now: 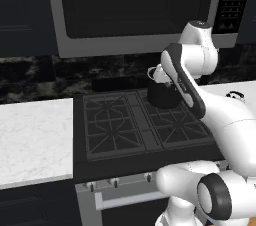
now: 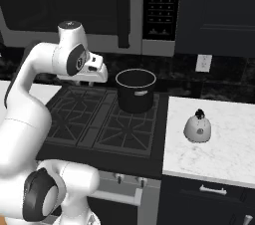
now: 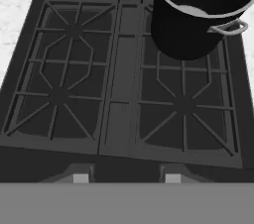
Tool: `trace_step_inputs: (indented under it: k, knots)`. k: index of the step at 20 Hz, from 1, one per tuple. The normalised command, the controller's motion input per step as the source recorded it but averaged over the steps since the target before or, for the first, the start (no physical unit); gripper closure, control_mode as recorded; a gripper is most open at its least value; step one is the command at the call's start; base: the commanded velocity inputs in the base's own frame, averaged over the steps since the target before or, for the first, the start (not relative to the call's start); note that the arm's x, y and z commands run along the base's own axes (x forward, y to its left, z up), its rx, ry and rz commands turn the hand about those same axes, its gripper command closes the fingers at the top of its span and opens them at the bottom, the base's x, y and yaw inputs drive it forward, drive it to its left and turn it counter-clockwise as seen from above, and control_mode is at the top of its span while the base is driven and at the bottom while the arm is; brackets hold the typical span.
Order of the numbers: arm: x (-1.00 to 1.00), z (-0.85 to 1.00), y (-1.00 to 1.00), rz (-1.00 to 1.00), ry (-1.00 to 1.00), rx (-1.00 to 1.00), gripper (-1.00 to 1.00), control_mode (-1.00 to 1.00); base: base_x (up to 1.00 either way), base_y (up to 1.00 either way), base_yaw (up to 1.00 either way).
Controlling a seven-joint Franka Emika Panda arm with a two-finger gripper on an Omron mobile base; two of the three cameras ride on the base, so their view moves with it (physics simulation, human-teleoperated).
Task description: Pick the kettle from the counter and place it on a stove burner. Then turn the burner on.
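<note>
The small silvery-white kettle (image 2: 197,128) with its black knob stands upright on the white marble counter (image 2: 224,157) to the right of the black cooktop. My gripper (image 2: 85,83) hangs over the front-middle part of the cooktop, far left of the kettle. It is open with nothing between its fingers, and the hand view shows its tips (image 3: 81,178) set wide apart. The near-left stove burner (image 3: 58,96) lies bare below it, with its pronged grate (image 1: 107,137) uncovered.
A tall black pot (image 2: 136,89) stands on the far-right burner. Another stretch of white counter (image 1: 30,135) lies left of the stove. Control knobs (image 1: 115,182) line the stove's front edge. A microwave (image 1: 140,5) hangs above the cooktop.
</note>
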Motion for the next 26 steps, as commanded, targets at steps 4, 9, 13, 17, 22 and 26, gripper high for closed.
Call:
trace_step_inputs:
  k: [4, 9, 13, 17, 22, 26]
  knots:
    - [-0.02, -0.11, -0.39, -0.01, 0.02, 0.01, -1.00, -1.00, 0.00, 0.00, 0.00]
    - [-0.58, 0.00, -1.00, 0.04, -0.48, 0.04, -1.00, -1.00, 0.00, 0.00, 0.00]
    - [-0.33, 0.00, -1.00, 0.02, -0.37, 0.00, -1.00, -1.00, 0.00, 0.00, 0.00]
    - [-0.07, -0.03, -1.00, 0.02, -0.18, -0.06, -1.00, -1.00, 0.00, 0.00, 0.00]
    - [0.00, -0.09, -1.00, 0.00, -0.03, -0.10, -1.00, -1.00, 0.00, 0.00, 0.00]
    - [0.04, -0.08, -1.00, 0.00, 0.00, -0.12, -1.00, -1.00, 0.00, 0.00, 0.00]
